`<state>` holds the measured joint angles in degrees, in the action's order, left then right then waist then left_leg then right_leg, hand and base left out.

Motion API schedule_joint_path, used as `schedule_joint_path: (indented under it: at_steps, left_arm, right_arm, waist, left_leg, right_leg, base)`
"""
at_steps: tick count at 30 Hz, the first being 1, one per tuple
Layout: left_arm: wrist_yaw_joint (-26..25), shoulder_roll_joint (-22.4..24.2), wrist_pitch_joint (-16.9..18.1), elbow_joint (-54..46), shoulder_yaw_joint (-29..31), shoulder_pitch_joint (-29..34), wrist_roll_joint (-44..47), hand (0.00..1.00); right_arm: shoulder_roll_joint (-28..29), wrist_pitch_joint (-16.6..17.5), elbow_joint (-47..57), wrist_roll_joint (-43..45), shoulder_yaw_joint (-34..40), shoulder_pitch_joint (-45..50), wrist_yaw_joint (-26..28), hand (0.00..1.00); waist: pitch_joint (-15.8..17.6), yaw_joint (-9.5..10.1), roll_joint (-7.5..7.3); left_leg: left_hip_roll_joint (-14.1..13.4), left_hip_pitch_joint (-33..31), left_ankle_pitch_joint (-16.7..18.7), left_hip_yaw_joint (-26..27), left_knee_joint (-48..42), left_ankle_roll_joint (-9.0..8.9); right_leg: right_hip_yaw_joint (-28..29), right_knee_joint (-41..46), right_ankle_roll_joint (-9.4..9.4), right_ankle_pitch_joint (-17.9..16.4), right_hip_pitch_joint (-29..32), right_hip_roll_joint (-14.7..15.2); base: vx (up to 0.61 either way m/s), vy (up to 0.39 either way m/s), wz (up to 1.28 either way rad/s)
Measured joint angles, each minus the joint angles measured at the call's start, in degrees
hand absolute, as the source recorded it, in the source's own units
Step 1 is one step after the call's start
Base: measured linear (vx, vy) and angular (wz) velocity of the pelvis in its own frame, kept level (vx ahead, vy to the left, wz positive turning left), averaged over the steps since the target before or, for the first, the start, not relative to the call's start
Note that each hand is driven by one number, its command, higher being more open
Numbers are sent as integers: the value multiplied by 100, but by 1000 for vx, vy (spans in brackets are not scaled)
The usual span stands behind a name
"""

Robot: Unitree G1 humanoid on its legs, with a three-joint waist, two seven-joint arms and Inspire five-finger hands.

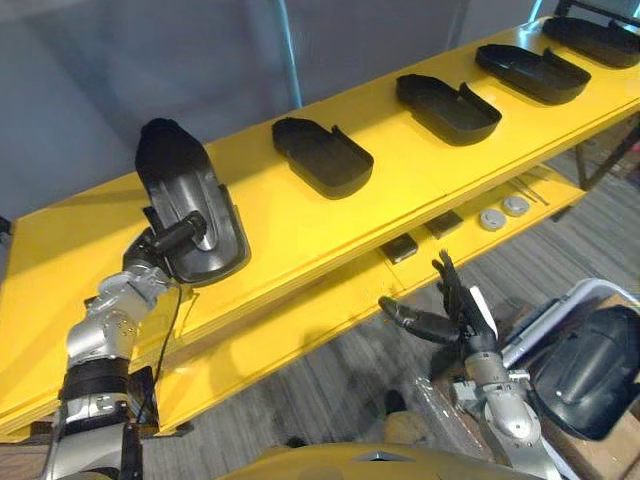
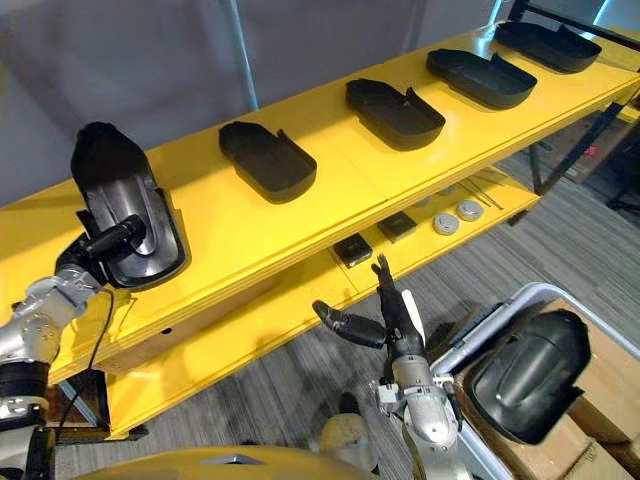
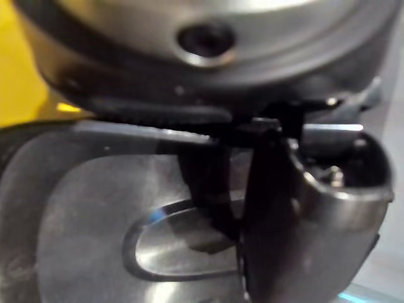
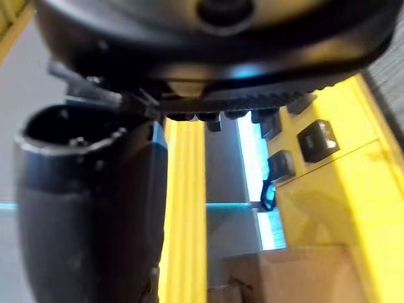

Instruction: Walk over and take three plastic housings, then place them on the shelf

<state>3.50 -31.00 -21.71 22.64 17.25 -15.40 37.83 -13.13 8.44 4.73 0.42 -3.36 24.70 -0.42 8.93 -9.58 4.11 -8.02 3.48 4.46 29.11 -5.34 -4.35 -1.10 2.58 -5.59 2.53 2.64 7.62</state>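
Yellow shelf [image 1: 270, 225] is stretching across the scene, and its top board is carrying a row of black plastic parts. At the robot's left end, the left hand [image 1: 160, 245] is gripping one housing [image 1: 185, 190]. The thumb is lying across the shiny inside, and the fingers are curling behind the near rim, pinching the part between them. This housing is tilting with its far end raised and its near end down by the top board; whether it is touching the board I cannot tell. Four other housings [image 1: 322, 155] are lying flat farther along the same board, well apart from one another.

The right hand [image 2: 395, 320] is hanging in front of the lower board [image 1: 300, 320], with fingers straight and spread, thumb pointing sideways, holding nothing. Two small black blocks [image 1: 400, 248] and two grey discs [image 1: 491, 219] are sitting on that lower board. Beside the right arm, another housing [image 2: 525, 375] is resting in a white-rimmed bin [image 1: 585, 290].
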Motion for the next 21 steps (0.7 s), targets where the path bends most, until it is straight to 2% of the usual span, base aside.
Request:
schedule_joint_path:
  at_steps: [6, 8, 14, 16, 20, 21]
  left_arm:
    - [104, -176, 22, 211, -81, -712, 61, 0]
    - [104, -186, 35, 194, -127, -893, 89, 0]
    - [68, -396, 86, 143, -426, -1584, 250, 0]
    - [46, -403, 145, 128, -489, -1746, 253, 0]
    - [-64, -403, 168, 65, -569, -1948, 254, 0]
    - [-88, -403, 164, 65, -571, -1965, 260, 100]
  right_arm:
    - [-4, -38, -1581, 58, -260, -26, -111, 100]
    - [6, -66, -1824, 58, -301, -69, -114, 100]
    - [57, -149, -2022, 524, -311, -380, -175, 100]
    - [60, -155, -2063, 705, -351, -442, -179, 100]
    - [140, -243, -2346, 834, -448, -516, -254, 100]
    - [162, -283, -2373, 945, -440, -518, -269, 100]
  waist:
    - [398, 132, -37]
    - [479, 158, -73]
    - [787, 216, -302]
    - [911, 288, -348]
    - [1068, 298, -354]
    - [1071, 298, -359]
  left_leg:
    - [-18, -337, -101, -160, -55, -35]
    - [-37, -456, -139, -247, -67, -42]
    - [-84, -828, -353, -490, -60, -8]
    - [-81, -846, -393, -511, -45, -19]
    - [-76, -904, -472, -590, 0, -16]
    - [-67, -904, -500, -591, 44, -14]
  right_leg:
    - [-142, 246, 52, -32, 331, 25]
    - [-242, 272, 55, -34, 389, 25]
    - [-520, 497, 120, -131, 680, 46]
    - [-532, 556, 129, -138, 723, 51]
    - [-636, 569, 126, -136, 739, 70]
    - [-637, 568, 126, -136, 745, 72]
  base:
    - [-56, -19, 15]
    - [-42, -23, 25]
    - [-59, -28, 31]
    - [-61, -7, 13]
    - [-39, 3, 10]
    - [-16, 10, 4]
